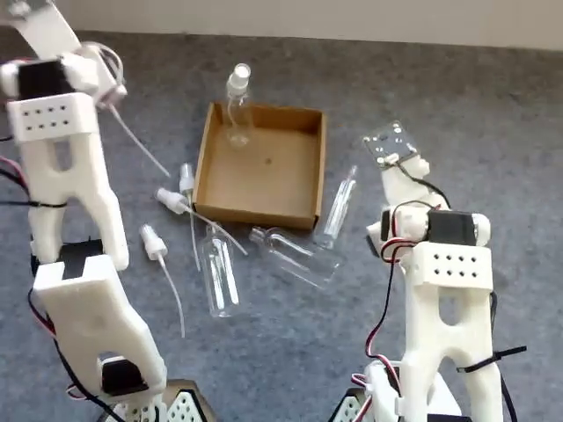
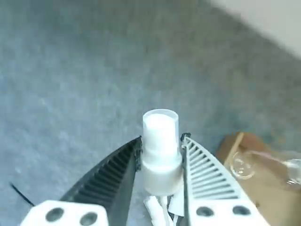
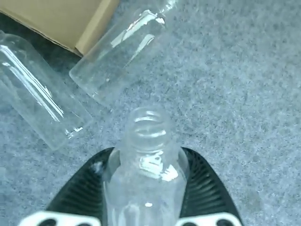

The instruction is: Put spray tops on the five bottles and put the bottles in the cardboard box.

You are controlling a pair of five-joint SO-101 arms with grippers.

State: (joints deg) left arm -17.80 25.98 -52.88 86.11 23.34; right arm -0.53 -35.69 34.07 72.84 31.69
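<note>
My left gripper is shut on a white spray top. In the high view that gripper hangs at the far left, left of the cardboard box, with the top's thin tube trailing down towards the box. My right gripper is shut on a clear bottle with a bare threaded neck; it stands right of the box in the high view. One bottle with a spray top leans in the box's far left corner.
Three uncapped clear bottles lie on the grey carpet near the box's front edge. Three loose spray tops with tubes lie left of the box. Carpet to the far right is open.
</note>
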